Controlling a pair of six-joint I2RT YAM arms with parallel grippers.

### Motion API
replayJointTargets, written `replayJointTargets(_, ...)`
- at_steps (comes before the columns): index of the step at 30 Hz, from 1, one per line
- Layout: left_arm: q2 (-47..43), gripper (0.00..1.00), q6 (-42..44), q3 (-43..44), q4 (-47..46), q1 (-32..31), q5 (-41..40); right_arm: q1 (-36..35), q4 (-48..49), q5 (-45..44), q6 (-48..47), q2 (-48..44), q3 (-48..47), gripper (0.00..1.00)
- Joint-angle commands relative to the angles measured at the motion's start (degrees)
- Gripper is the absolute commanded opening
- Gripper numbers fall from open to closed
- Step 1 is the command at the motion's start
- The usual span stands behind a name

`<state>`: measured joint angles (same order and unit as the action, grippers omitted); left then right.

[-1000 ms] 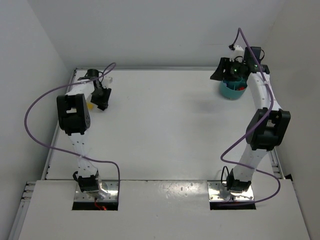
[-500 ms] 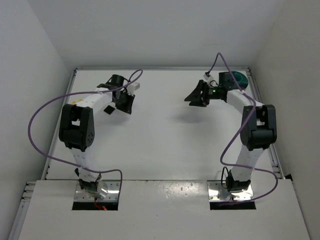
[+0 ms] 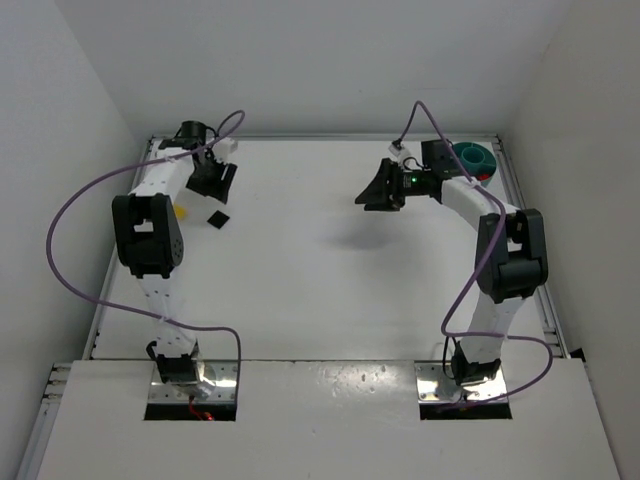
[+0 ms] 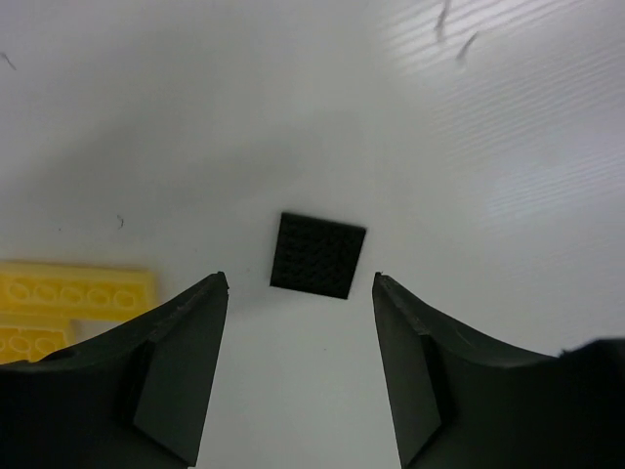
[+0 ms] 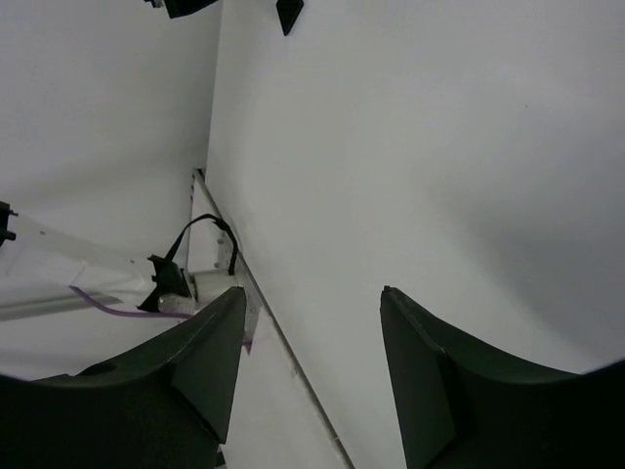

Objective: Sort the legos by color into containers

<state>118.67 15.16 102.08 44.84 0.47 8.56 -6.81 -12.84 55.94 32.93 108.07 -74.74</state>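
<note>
A flat black square lego [image 3: 217,218] lies on the table at the far left, and a yellow lego [image 3: 180,211] lies just left of it. In the left wrist view the black lego [image 4: 318,255] sits just beyond my open fingertips, with the yellow lego [image 4: 68,303] at the left edge. My left gripper [image 3: 212,180] [image 4: 298,281] is open and empty above them. The round teal tub [image 3: 478,152] stands at the far right. My right gripper [image 3: 375,192] [image 5: 312,290] is open and empty, hanging above the table well left of the tub.
White walls close the table at the back and both sides. Purple cables loop off both arms. The right wrist view looks across the bare table toward the left arm's base [image 5: 166,283], with the black lego [image 5: 289,14] at its top edge.
My right gripper left the tub and swung left over the table. My left gripper swung right, then came back left, and the black lego now lies in the open.
</note>
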Motion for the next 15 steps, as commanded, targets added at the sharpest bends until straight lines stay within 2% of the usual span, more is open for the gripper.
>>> replayJointTargets(1,3.1,0.67,5.4,1.4,6.2,0.8,-3.2,-1.2,-2.1,-1.5,-4.3,-2.2,-3.6,0.58)
replayJointTargets(15,4.3,0.82,5.9,-5.5,3.6,1.3,-3.3,-1.7,-4.9,-3.1,-6.6,-2.2,-4.6,0.59)
